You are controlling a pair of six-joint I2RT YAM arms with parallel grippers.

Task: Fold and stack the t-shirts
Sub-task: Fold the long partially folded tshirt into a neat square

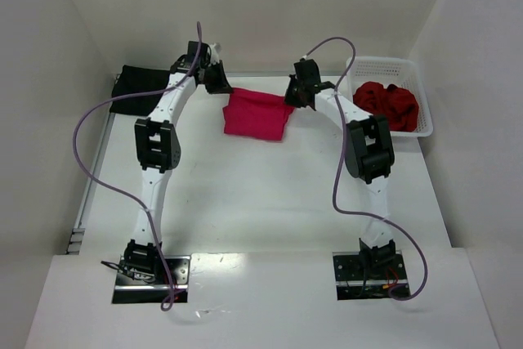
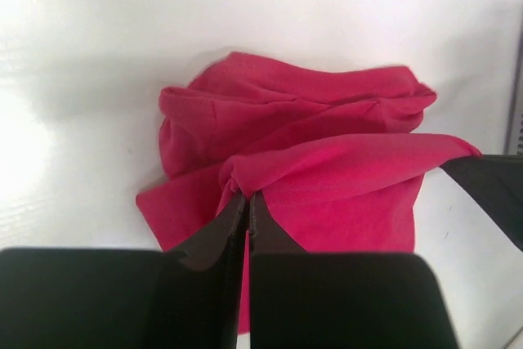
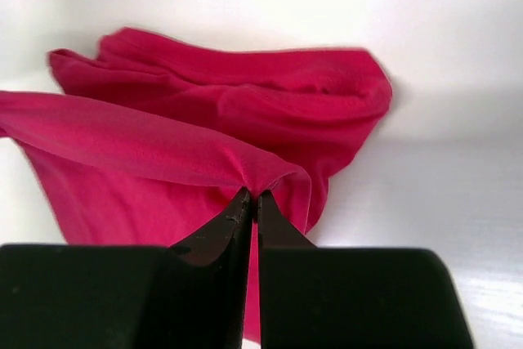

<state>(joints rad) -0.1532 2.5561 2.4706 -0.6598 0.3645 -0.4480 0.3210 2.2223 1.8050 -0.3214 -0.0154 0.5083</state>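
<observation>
The crimson-pink shirt (image 1: pixel 256 114) lies bunched on the table, left of the basket (image 1: pixel 384 60), with one edge pulled taut between the grippers. The left gripper (image 2: pixel 248 198) is clamped on a pinch of that edge at the end far from the basket. The right gripper (image 3: pixel 249 195) is clamped on the end nearer the basket. Both pairs of fingers hide the cloth beneath them. A dark red heap (image 1: pixel 391 104) fills the basket; its number of shirts cannot be told. The black shirt (image 1: pixel 139 87), farthest left of the basket, is partly covered by the left arm.
</observation>
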